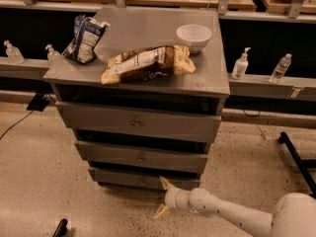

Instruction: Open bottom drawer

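The bottom drawer (126, 178) is the lowest of three grey drawers in the chest (212, 78), with a small round knob (142, 181) at its centre. It looks shut. My gripper (163, 197) hangs low in front of it, just right of the knob and close to the drawer's front. Its two pale fingers are spread apart, one (165, 183) up against the drawer's lower edge and one (161, 212) down near the floor. It holds nothing. My white arm (232, 214) reaches in from the lower right.
On the chest top lie a brown snack bag (148, 63), a blue-white bag (84, 39) and a white bowl (193, 36). Bottles (240, 64) stand on a ledge behind. A black frame leg (296, 157) lies at right, a dark object (60, 227) at lower left.
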Controlling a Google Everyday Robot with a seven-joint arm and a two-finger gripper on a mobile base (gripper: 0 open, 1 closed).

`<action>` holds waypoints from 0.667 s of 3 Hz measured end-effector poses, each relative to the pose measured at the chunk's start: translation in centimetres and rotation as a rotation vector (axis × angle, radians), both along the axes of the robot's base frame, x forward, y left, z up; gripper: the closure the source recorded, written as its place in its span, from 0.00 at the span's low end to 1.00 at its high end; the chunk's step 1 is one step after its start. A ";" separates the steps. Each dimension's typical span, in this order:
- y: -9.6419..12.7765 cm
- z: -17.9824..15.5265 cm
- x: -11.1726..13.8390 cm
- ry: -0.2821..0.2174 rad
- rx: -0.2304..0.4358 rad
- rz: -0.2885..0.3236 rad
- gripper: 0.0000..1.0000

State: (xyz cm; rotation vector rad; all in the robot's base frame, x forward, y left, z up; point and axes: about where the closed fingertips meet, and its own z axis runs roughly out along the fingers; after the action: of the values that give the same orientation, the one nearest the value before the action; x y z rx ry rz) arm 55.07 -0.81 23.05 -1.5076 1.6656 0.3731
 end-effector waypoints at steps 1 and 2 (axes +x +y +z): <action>-0.1 -0.8 3.1 -0.015 -0.013 -0.015 0.00; 0.1 -2.2 5.8 -0.014 -0.072 -0.027 0.00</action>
State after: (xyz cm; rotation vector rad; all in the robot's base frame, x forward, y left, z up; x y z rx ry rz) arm 60.85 -0.69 20.86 -1.5346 1.7030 0.2907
